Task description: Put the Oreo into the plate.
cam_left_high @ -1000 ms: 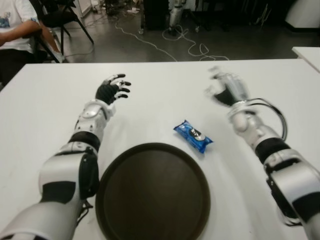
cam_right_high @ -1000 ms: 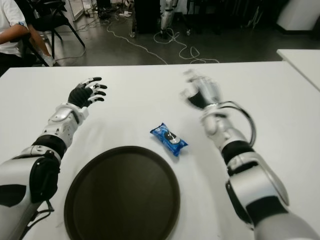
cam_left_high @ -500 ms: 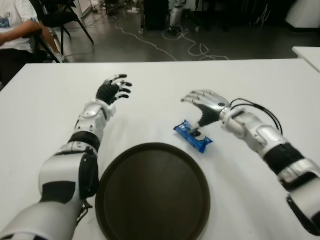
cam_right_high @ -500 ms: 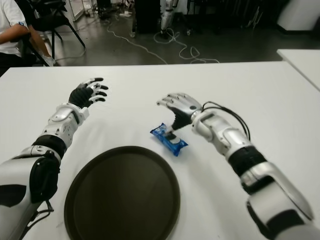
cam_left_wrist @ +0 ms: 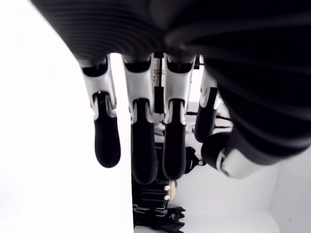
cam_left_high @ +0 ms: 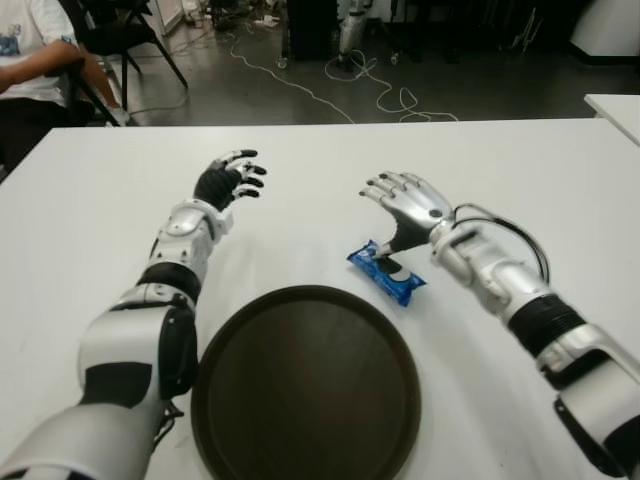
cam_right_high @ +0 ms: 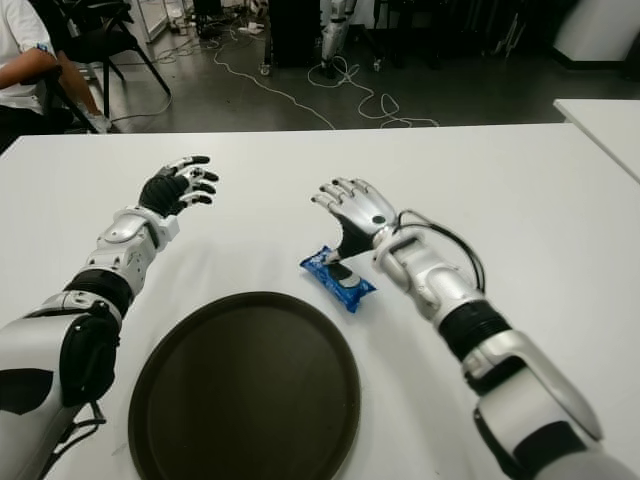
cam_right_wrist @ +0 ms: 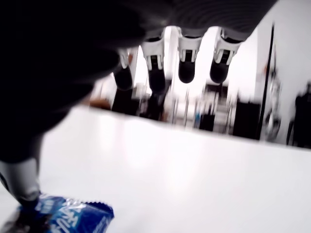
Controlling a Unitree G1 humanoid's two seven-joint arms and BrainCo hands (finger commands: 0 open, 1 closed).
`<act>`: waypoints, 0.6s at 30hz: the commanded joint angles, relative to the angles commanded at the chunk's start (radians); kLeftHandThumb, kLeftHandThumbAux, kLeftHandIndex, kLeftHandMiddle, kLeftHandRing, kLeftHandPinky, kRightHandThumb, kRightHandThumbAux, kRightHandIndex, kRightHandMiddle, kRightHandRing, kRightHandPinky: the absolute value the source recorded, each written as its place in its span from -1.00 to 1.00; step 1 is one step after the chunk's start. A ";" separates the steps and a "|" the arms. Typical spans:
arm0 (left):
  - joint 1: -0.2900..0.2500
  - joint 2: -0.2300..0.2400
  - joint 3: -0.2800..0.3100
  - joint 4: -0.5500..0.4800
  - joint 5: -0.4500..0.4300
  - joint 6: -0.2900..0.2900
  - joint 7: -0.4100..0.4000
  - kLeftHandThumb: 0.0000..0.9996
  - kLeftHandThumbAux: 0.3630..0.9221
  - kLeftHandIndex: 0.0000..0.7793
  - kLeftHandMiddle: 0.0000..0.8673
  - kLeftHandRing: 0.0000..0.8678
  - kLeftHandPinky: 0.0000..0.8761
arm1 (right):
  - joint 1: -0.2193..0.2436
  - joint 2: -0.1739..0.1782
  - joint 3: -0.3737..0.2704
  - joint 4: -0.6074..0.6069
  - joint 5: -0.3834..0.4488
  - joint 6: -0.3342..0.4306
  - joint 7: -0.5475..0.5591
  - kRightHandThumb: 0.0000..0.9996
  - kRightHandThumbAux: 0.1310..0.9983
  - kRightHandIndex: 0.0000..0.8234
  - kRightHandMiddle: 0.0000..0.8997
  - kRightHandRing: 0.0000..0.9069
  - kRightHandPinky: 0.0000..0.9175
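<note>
While the right hand (cam_left_high: pixel 408 207) hangs over the middle of the desk (cam_left_high: pixel 90 230), everything turns on one relation: the Oreo (cam_left_high: pixel 386 272) lies just under and slightly nearer the robot than the spread fingers (cam_left_high: pixel 385 186), with only the thumb reaching down to it. Fingers are open, extended toward the far edge, nothing gripped. In the right wrist view the thumb tip sits at the blue wrapper (cam_right_wrist: pixel 68 219), touching or all but touching; I cannot tell which. The packet lies flat on the desk, its long axis running diagonally, the far end toward the robot's left, the near end toward its right. It sits just beyond the far rim of the plate (cam_left_high: pixel 240 330), close to it but outside it.

Right hand is clearly the nearer one. The left hand (cam_left_high: pixel 226 179) shows well off to the left of the Oreo, toward the far-left part of the desk, fingers open and holding nothing, as its wrist view confirms.

Hard to read: the thumb covers part of the wrapper, the packet is cut off at the edge of the right wrist view, and the plate's near rim runs out of both eye views.

My read: the fingers need to curl down across the packet's short side.
</note>
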 joint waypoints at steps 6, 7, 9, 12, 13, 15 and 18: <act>-0.001 0.001 -0.001 0.001 0.001 0.004 -0.001 -0.86 -0.08 -0.35 0.08 0.18 0.16 | 0.012 -0.011 0.006 -0.043 -0.005 0.030 0.014 -1.00 0.01 -1.00 -0.91 -0.89 -0.94; -0.001 0.001 -0.001 0.001 0.001 0.004 -0.001 -0.87 -0.07 -0.36 0.08 0.18 0.17 | 0.012 -0.011 0.007 -0.044 -0.007 0.034 0.016 -1.00 0.01 -0.99 -0.91 -0.90 -0.94; 0.000 0.001 -0.003 0.001 0.003 0.002 -0.003 -0.87 -0.06 -0.37 0.09 0.19 0.17 | 0.019 -0.016 0.009 -0.069 -0.014 0.052 0.040 -1.00 0.02 -0.99 -0.91 -0.90 -0.94; 0.000 0.002 -0.007 0.000 0.006 -0.003 -0.007 -0.91 -0.07 -0.34 0.09 0.18 0.16 | 0.039 -0.032 0.010 -0.135 -0.029 0.093 0.105 -1.00 -0.01 -1.00 -0.93 -0.95 -0.97; 0.001 0.002 -0.007 0.000 0.007 -0.004 -0.009 -0.91 -0.07 -0.34 0.09 0.18 0.16 | 0.042 -0.036 0.012 -0.152 -0.034 0.107 0.131 -1.00 -0.01 -1.00 -0.93 -0.95 -0.97; 0.001 0.002 -0.008 0.000 0.008 -0.006 -0.011 -0.92 -0.08 -0.33 0.09 0.18 0.15 | 0.047 -0.043 0.016 -0.182 -0.045 0.134 0.180 -1.00 -0.02 -0.99 -0.94 -0.96 -0.97; 0.001 0.002 -0.009 -0.001 0.010 -0.008 -0.012 -0.94 -0.07 -0.31 0.09 0.17 0.13 | 0.059 -0.058 0.019 -0.239 -0.063 0.174 0.266 -1.00 -0.03 -1.00 -0.98 -0.99 -0.96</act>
